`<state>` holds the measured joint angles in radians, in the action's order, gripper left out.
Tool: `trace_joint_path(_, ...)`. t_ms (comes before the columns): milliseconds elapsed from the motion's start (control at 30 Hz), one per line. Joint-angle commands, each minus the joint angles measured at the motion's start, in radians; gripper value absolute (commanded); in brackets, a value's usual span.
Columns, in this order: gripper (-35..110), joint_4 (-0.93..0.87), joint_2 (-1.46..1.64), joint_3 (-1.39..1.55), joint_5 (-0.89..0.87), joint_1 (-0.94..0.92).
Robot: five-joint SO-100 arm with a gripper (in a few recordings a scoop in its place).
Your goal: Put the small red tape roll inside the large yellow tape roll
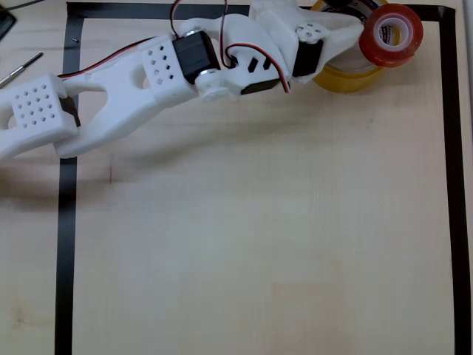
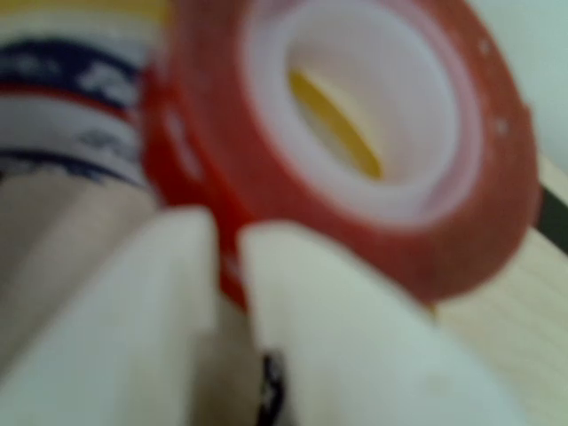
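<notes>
The small red tape roll [image 1: 392, 35] is at the top right of the overhead view, tilted so its white core faces the camera. It overlaps the right rim of the large yellow tape roll [image 1: 349, 76], which lies flat on the table and is partly hidden under the white arm. My gripper [image 1: 364, 33] is shut on nothing, just in front of the red roll. In the wrist view the two white fingers [image 2: 293, 293] are closed in front of the red roll's lower left edge. The yellow roll's printed white core [image 2: 62, 80] shows behind it.
A black tape border [image 1: 66, 244] frames the light wooden table, and its right strip [image 1: 448, 148] runs just beside the rolls. A thin metal tool [image 1: 22, 68] lies outside the border at the upper left. The white arm [image 1: 162, 70] stretches across the top.
</notes>
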<state>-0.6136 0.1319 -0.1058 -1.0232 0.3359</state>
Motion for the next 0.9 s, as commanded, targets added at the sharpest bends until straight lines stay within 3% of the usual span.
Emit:
trace_joint_path(0,0,-0.012,0.175,-0.137,-0.015,0.025)
trace_joint_path(533,0,0.172,0.173,-0.133,0.153,0.021)
trace_joint_path(867,0,0.164,0.166,-0.110,0.124,-0.029)
